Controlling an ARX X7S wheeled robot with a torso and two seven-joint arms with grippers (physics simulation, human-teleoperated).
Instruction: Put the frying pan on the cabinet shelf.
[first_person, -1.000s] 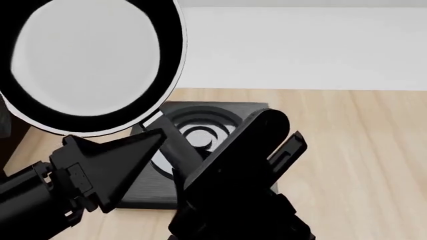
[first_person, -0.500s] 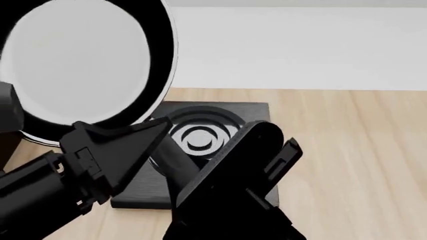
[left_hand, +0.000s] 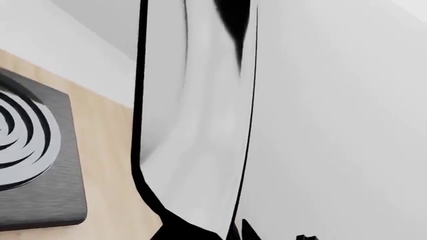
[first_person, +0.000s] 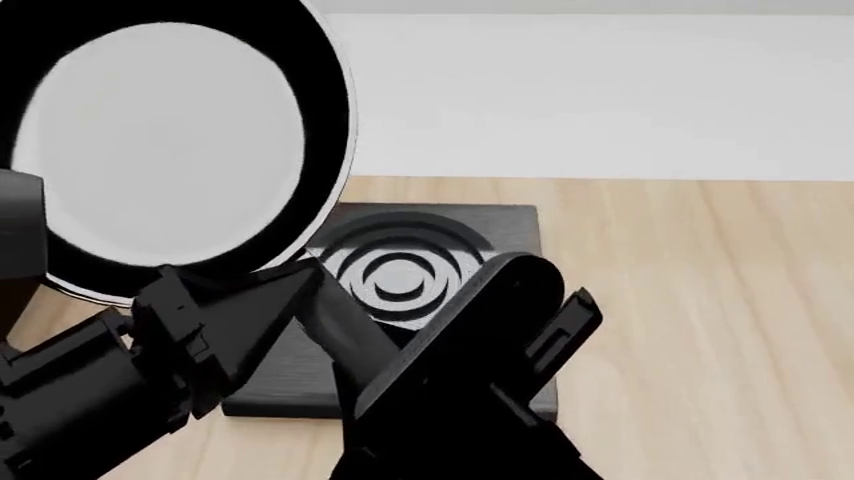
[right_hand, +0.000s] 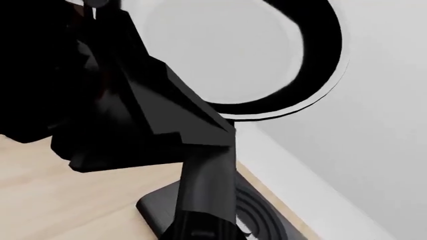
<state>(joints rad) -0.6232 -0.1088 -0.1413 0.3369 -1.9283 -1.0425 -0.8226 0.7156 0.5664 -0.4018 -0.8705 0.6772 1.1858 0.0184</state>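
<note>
The frying pan (first_person: 160, 140) hangs high at the left above the table, its pale inside facing the head camera. My left gripper (first_person: 300, 282) sits just under the pan's rim where the handle starts. In the left wrist view its fingers straddle the edge-on rim (left_hand: 193, 125), closed on it. The long black handle (first_person: 350, 325) slants down into my right gripper (first_person: 407, 352). In the right wrist view the handle (right_hand: 207, 190) fills the space at the jaws, and the fingers cannot be made out. The cabinet shelf is out of view.
The square black stove plate (first_person: 400, 270) with concentric rings lies on the light wooden tabletop (first_person: 694, 300), below the handle and the right gripper. A pale wall (first_person: 601, 90) stands behind the table.
The right gripper has drawn down and back, baring a little more of the handle. The pan has shifted slightly left and down, and the left gripper rose, then dropped back under it.
</note>
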